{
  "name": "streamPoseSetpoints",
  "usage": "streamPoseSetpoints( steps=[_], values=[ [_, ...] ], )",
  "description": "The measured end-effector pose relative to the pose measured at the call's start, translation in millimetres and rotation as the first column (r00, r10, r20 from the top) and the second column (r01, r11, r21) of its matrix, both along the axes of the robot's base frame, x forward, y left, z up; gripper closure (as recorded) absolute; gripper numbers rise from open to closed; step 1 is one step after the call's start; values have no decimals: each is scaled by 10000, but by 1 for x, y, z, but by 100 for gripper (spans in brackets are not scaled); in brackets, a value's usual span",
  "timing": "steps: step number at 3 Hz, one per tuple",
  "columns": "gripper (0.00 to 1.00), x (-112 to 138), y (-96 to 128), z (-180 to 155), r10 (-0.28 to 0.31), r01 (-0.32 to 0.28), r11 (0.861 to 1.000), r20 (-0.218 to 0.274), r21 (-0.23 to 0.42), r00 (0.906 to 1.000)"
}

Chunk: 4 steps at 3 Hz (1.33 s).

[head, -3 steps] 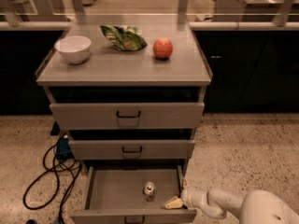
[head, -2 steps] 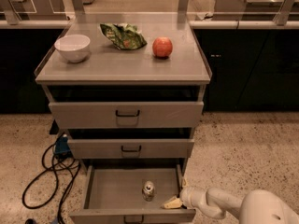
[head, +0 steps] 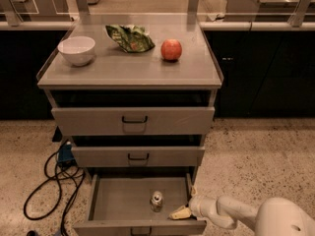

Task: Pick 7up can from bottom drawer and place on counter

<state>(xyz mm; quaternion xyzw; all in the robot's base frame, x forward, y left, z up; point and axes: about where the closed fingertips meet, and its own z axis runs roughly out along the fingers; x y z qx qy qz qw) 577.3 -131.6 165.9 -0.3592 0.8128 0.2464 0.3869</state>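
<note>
Camera view looks down on the cabinet from the front, and the 7up can (head: 156, 200) shows as a small upright cylinder with a shiny silver top and a pale greenish-silver side. It is clearly smaller than the orange-red fruit (head: 171, 49) higher in the frame, and its printing is too small to read. The can stands on the floor of the bottom drawer (head: 113, 203), which is pulled out toward the lower edge of the frame. It sits a little right of the drawer's middle and nearer the front wall than the back. That drawer holds the can and the tip of the gripper (head: 179, 213). The middle drawer (head: 98, 157) and top drawer (head: 88, 122) above show only their grey fronts and dark loop handles, so their contents are hidden. On the counter (head: 128, 70), in the upper half of the frame, a white bowl (head: 76, 49) sits at the left with its inside mostly out of sight. A crumpled green bag (head: 130, 37) lies in the middle, and the fruit rests to its right. The gripper comes in from the lower right on a white arm (head: 231, 214). Its yellowish tip lies low in the drawer's front right corner, just right of the can and slightly below it in the frame. A narrow gap shows between them. Whether the claw is wide or narrow cannot be told from this angle, and it holds nothing that can be seen.
</note>
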Motion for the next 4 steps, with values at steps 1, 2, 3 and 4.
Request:
streamPoseSetpoints(
  steps=[1, 2, 3, 4],
  values=[
    [0, 5, 7, 7, -51, 44, 9995, -214, -309, 9998],
    [0, 7, 25, 22, 197, -217, 9974, -287, -694, 9994],
    [0, 7, 25, 22, 197, -217, 9974, -287, -694, 9994],
    [0, 13, 28, 13, 398, -404, 9990, -352, -177, 9986]
  ],
)
